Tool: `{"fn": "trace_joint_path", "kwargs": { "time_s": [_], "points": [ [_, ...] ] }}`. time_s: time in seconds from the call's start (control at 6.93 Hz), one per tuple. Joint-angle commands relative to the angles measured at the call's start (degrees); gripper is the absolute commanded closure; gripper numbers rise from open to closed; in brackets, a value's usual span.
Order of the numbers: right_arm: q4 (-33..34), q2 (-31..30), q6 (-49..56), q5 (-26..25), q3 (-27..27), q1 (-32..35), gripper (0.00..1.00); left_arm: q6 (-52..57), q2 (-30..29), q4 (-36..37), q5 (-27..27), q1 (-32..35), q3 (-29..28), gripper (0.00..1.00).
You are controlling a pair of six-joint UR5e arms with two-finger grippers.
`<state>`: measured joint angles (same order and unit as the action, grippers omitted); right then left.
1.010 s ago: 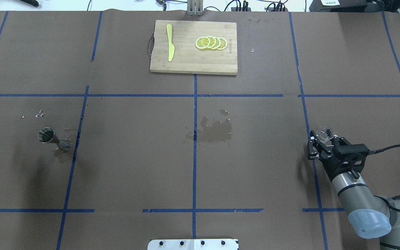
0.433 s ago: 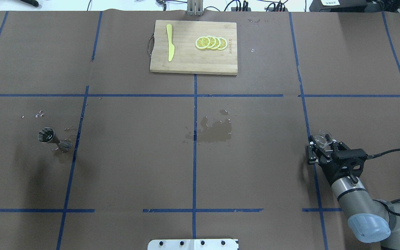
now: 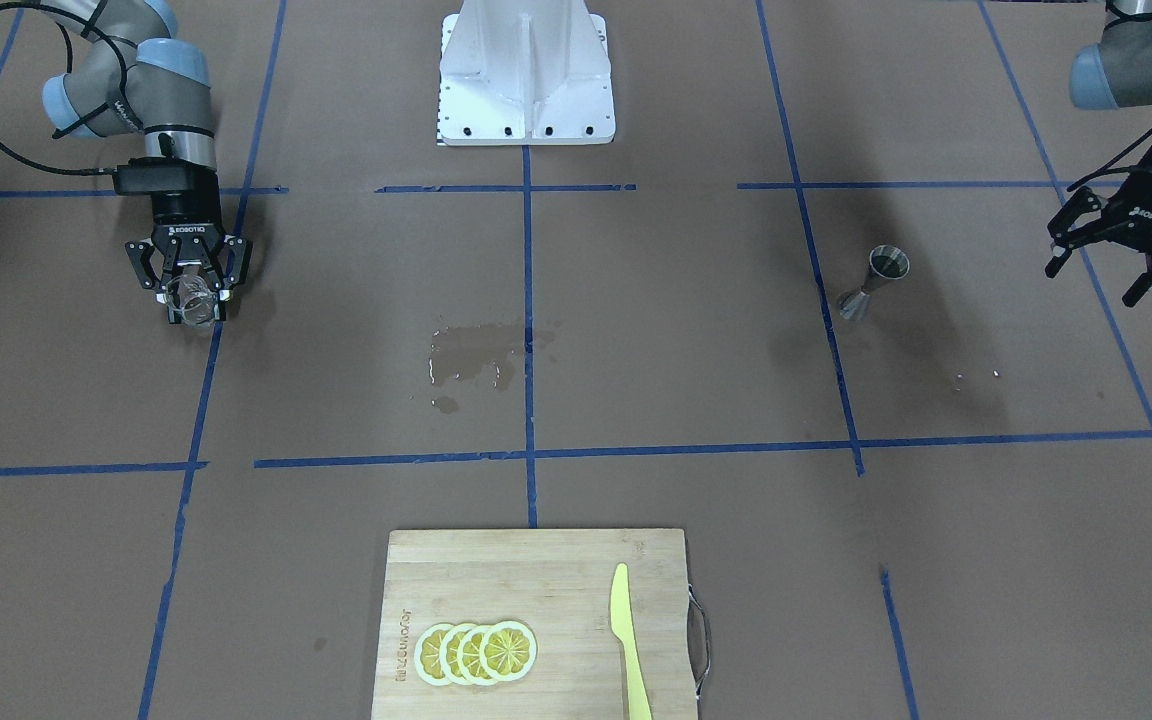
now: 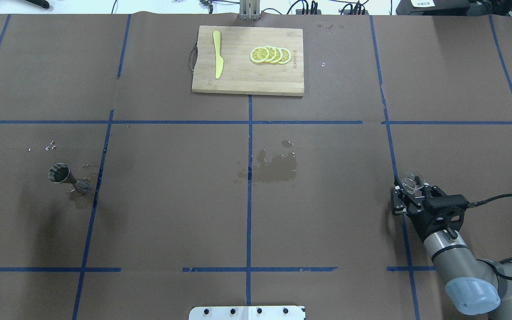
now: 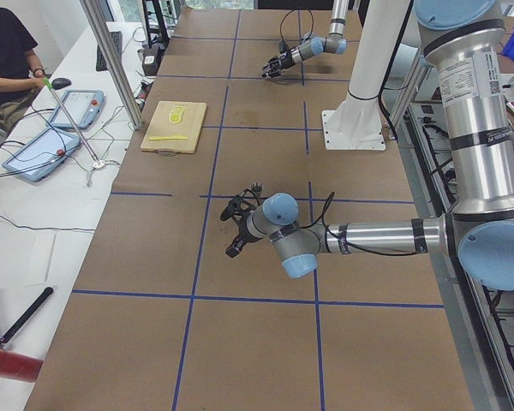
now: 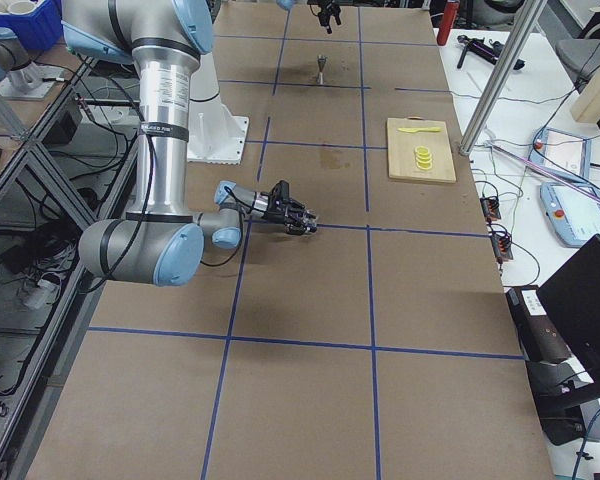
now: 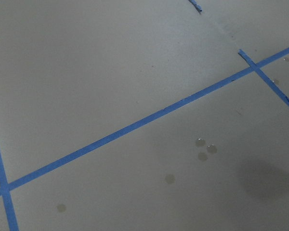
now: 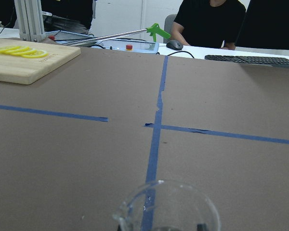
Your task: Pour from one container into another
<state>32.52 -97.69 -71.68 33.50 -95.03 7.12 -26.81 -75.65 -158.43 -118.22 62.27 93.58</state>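
Observation:
The clear glass cup [image 4: 412,180] is held upright just above the table at the right, with my right gripper [image 4: 410,187] shut on it. The front-facing view shows the cup [image 3: 188,292] between the right gripper's [image 3: 194,303] fingers. Its rim [image 8: 166,207] fills the bottom of the right wrist view. The steel jigger [image 4: 62,174] stands far off at the table's left, also visible as the jigger [image 3: 876,278] in the front-facing view. My left gripper [image 3: 1101,275] hangs open and empty beyond the jigger, near the table's left end.
A wooden cutting board [image 4: 247,80] with lemon slices [image 4: 270,55] and a yellow knife [image 4: 217,53] lies at the far middle. A wet patch [image 4: 276,166] marks the centre. Droplets [image 4: 49,146] lie near the jigger. A person sits beyond the far edge.
My right gripper has carried the glass cup a little back toward the robot's side. The jigger has not moved.

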Motion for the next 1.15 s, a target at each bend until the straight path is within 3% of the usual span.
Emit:
{"fn": "trace_joint_path", "kwargs": {
  "time_s": [0.0,0.58,1.01],
  "points": [
    [0.0,-0.3,0.0,0.2,0.1,-0.2,0.91,0.0,0.1,0.0,0.0,0.1,0.4,0.0],
    [-0.1,-0.5,-0.1,0.4,0.5,-0.3,0.72,0.0,0.1,-0.2,0.1,0.1,0.4,0.0],
    [-6.2,-0.9,-0.1,0.4,3.2,-0.4,0.48,0.0,0.1,-0.3,0.3,0.1,0.5,0.0]
  ]
}}
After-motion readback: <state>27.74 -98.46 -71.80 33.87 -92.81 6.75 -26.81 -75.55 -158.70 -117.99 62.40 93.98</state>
